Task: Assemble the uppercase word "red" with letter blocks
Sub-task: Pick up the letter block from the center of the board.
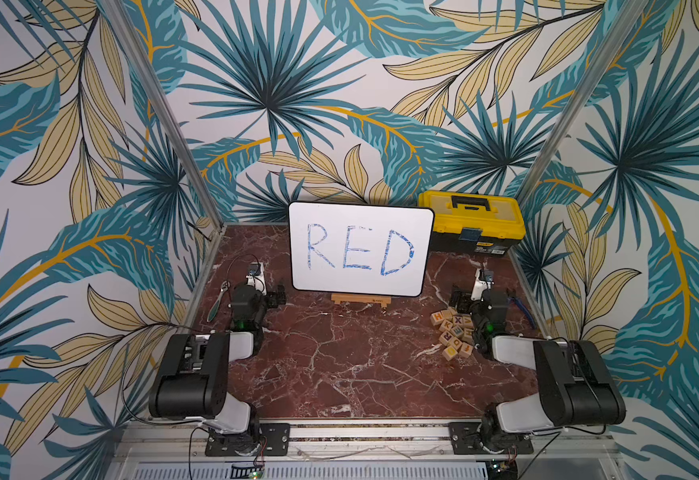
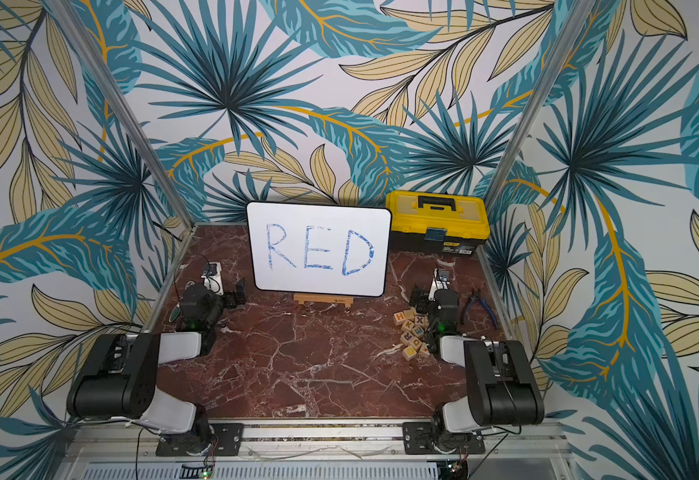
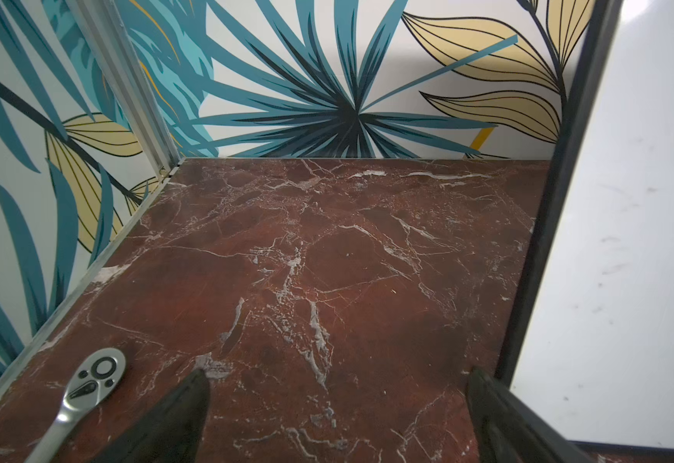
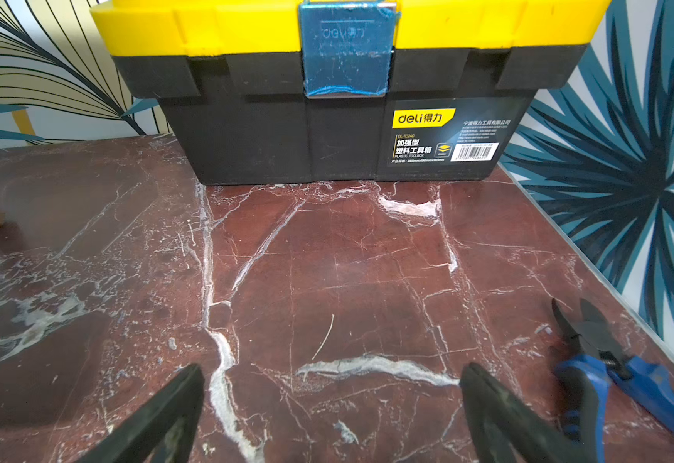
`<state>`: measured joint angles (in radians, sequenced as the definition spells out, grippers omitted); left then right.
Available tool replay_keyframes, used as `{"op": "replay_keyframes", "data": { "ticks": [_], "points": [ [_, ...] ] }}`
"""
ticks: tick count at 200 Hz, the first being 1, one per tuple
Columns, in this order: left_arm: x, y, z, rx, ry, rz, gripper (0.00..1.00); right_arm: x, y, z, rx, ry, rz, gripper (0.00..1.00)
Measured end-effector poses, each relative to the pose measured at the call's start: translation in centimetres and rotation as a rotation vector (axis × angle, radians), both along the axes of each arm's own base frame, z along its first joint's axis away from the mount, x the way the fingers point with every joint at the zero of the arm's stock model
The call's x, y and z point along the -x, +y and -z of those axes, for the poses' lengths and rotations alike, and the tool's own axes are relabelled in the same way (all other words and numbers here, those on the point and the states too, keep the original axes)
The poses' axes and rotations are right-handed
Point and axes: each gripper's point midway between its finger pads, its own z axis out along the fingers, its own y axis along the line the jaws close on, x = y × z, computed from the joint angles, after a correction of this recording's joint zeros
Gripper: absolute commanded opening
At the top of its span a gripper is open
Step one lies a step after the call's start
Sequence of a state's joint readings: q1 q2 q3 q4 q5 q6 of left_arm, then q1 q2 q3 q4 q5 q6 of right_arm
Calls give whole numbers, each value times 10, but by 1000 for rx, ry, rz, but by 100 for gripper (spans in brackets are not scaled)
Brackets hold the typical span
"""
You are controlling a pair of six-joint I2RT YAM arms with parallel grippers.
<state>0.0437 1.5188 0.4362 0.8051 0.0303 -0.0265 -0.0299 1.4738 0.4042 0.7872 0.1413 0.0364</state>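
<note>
The letter blocks (image 1: 452, 332) (image 2: 412, 336) lie in a loose heap on the red marble table, at the right and beside my right arm. They are small pale wooden cubes, and an orange H (image 1: 437, 318) faces up at the heap's far left. The uppercase word "red" in blocks shows in no view. My right gripper (image 1: 460, 301) (image 4: 331, 371) hangs open just behind the heap, pointing at the toolbox, with only bare marble between its fingers. My left gripper (image 1: 277, 297) (image 3: 337, 373) is open and empty at the far left, next to the whiteboard's edge.
A white board (image 1: 360, 249) (image 3: 628, 240) with blue handwritten RED stands on a wooden easel (image 1: 360, 300) at the back centre. A yellow and black toolbox (image 1: 470, 220) (image 4: 327, 100) sits at the back right. Blue pliers (image 4: 608, 360) (image 2: 480, 305) lie by the right wall, a ratchet wrench (image 3: 91, 381) by the left.
</note>
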Motion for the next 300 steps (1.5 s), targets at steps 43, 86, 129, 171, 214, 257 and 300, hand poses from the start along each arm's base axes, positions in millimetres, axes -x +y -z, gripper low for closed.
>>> {"op": "replay_keyframes", "data": {
  "ticks": [43,86,129,171,214,257,300],
  "points": [
    [0,0,0,0,0,0,100,0,0,0,0,0,0,99],
    [0,0,0,0,0,0,100,0,0,0,0,0,0,99],
    [0,0,0,0,0,0,100,0,0,0,0,0,0,100],
    [0,0,0,0,0,0,100,0,0,0,0,0,0,100],
    [0,1,0,1,0,-7,93,0,0,0,0,0,0,93],
    [6,9,-25,-3,-42,-56,84,-8,0,-18,9,63,-4,75],
    [25,13,-93,49,-200,-136,80,-21,11,-131,-15,7,-21,65]
  ]
}}
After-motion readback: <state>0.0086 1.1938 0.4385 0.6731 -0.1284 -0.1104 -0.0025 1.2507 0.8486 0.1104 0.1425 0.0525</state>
